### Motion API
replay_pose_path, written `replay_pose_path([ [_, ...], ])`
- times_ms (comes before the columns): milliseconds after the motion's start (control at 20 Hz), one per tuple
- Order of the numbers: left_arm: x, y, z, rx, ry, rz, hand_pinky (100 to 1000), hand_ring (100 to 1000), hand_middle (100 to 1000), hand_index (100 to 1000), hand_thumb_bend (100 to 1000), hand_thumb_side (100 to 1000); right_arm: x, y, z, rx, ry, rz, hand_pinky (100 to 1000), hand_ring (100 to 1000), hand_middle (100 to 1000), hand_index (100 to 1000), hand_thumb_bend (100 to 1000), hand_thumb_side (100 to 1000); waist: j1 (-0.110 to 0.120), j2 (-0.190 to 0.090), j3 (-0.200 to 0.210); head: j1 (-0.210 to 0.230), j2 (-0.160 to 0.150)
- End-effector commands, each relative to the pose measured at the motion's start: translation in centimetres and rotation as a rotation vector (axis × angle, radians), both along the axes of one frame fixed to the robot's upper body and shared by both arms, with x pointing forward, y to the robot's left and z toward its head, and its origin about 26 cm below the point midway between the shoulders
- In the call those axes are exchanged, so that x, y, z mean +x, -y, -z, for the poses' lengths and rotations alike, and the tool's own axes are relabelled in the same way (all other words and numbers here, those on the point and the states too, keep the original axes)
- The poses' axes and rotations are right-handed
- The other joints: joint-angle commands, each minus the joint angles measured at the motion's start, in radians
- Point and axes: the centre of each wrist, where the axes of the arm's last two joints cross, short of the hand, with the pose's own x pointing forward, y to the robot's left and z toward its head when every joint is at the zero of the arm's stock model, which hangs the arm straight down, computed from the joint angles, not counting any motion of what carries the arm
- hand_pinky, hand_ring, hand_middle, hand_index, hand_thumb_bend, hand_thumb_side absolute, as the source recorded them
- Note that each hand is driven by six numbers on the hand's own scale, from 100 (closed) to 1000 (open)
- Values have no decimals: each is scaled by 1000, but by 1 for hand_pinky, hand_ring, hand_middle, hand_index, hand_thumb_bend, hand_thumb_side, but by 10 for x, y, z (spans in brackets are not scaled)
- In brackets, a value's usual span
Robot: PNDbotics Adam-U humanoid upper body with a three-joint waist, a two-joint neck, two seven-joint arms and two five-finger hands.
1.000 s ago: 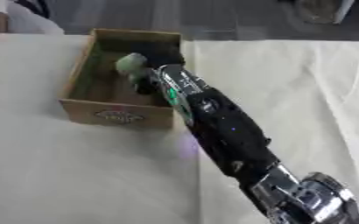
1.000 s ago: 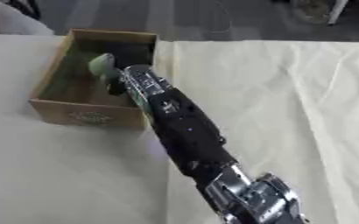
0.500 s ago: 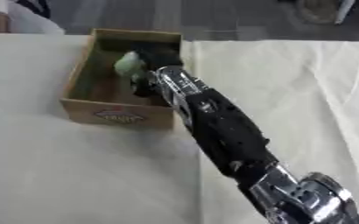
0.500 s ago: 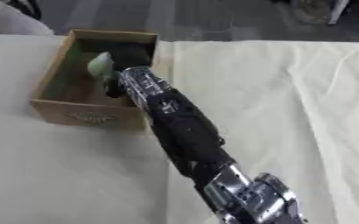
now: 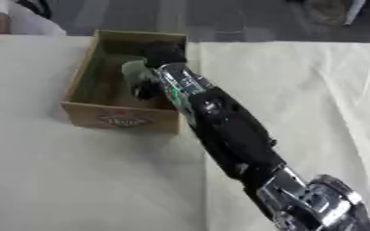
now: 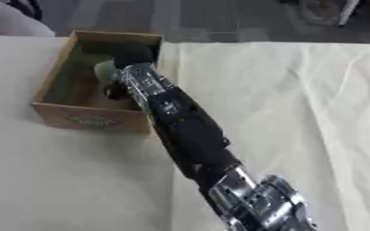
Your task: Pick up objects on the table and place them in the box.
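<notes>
An open cardboard box (image 5: 121, 119) stands at the upper left of the cloth-covered table. My right arm runs up from the lower right corner, and my right hand (image 5: 164, 53) is inside the box, over its right half. A pale green rounded object (image 5: 132, 69) sits against the left side of the hand, with dark fingers (image 5: 145, 87) curled below it and more of the hand above it. The box floor under the hand is hidden. My left hand shows in neither view.
A cream cloth (image 6: 298, 90) covers the table, with creases on the right side. The table's far edge runs just behind the box, with dark floor beyond it. A person's white sleeve (image 5: 18, 22) shows at the upper left corner, away from the box.
My right hand has reached slightly farther into the box with the pale green object. The box has stayed in place.
</notes>
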Motion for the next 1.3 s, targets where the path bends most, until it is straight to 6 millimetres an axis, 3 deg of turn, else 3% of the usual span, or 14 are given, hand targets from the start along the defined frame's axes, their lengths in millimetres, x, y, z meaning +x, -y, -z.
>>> replay_pose_path([
  [50, -2, -2, -6, 17, 19, -1, 306, 364, 384, 635, 100, 934, -3, -1, -27, -6, 61, -11, 951, 993, 820, 1000, 451, 488, 4, -29, 0, 4, -5],
  [550, -3, -5, -5, 19, 12, -11, 307, 364, 385, 634, 100, 931, -11, 6, -64, -28, 117, -56, 945, 991, 814, 1000, 418, 523, 3, -49, -16, 19, 9],
  [850, -4, -7, -5, 17, 11, -19, 308, 364, 385, 634, 100, 929, -21, 21, -84, -7, 149, -118, 941, 986, 803, 1000, 393, 539, 4, -61, -25, 31, 16],
  [1300, -5, -10, -4, 14, 10, -32, 308, 365, 386, 634, 100, 925, -60, 51, -107, -15, 221, -260, 934, 978, 789, 1000, 380, 578, 10, -75, -35, 60, 22],
])
